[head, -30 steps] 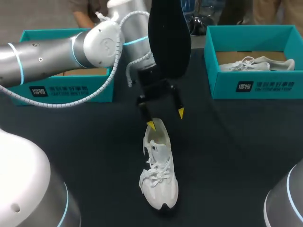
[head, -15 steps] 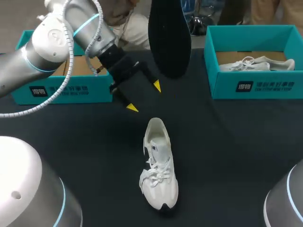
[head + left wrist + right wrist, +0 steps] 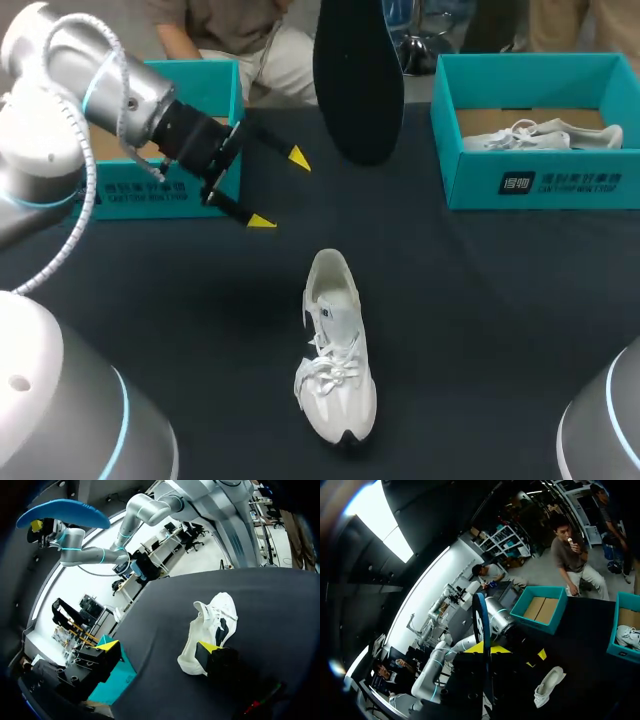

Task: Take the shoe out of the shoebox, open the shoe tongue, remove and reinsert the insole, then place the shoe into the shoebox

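Holds nothing in the wide-open left gripper (image 3: 280, 190), pinches the insole (image 3: 358, 90) in the right gripper (image 3: 487, 651), and now parks the left back by the left shoebox (image 3: 130, 190), off the shoe (image 3: 335, 360).

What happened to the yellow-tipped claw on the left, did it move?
Yes. The left gripper swung away from the white lace-up shoe, toward the teal cardboard shoebox at left.
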Controlling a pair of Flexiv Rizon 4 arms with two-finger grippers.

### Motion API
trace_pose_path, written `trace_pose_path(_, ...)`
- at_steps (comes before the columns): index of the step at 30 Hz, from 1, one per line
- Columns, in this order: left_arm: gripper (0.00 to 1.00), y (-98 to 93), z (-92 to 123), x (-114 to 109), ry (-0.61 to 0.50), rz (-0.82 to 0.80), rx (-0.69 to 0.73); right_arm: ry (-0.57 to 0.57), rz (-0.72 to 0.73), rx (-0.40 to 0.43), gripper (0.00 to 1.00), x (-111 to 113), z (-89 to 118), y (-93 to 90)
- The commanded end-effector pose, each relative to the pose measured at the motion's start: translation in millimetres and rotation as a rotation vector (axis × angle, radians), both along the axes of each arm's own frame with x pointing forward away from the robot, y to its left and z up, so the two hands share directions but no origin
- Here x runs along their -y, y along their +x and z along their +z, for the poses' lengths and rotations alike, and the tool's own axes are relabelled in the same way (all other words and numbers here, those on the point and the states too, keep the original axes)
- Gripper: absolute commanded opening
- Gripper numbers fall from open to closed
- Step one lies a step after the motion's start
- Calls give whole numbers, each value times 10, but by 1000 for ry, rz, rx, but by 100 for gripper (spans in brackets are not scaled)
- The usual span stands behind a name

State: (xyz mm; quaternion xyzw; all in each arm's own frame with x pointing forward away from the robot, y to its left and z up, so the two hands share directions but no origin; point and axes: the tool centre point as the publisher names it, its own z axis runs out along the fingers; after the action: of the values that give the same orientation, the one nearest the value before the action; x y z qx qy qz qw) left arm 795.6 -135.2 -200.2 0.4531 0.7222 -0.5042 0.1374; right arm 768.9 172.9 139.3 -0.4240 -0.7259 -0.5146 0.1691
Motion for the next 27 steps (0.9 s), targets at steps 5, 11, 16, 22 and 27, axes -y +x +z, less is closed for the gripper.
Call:
trace_pose_path(5, 100, -115, -2, -42, -298, 250, 42, -3, 0, -3, 0, -18, 6, 15)
trace_pose_path(11, 100, -115, -2, -42, -298, 250, 42, -3, 0, -3, 0, -18, 6, 15)
trace_pose_path(16, 100, -115, -2, -42, -298, 250, 42, -3, 0, -3, 0, -18, 6, 15)
trace_pose_path(22, 100, -115, -2, -42, -298, 250, 42, -3, 0, -3, 0, -18, 6, 15)
trace_pose_path(27, 100, -111, 68, -36, -329, 228, 94, -3, 0, -3, 0, -18, 6, 15)
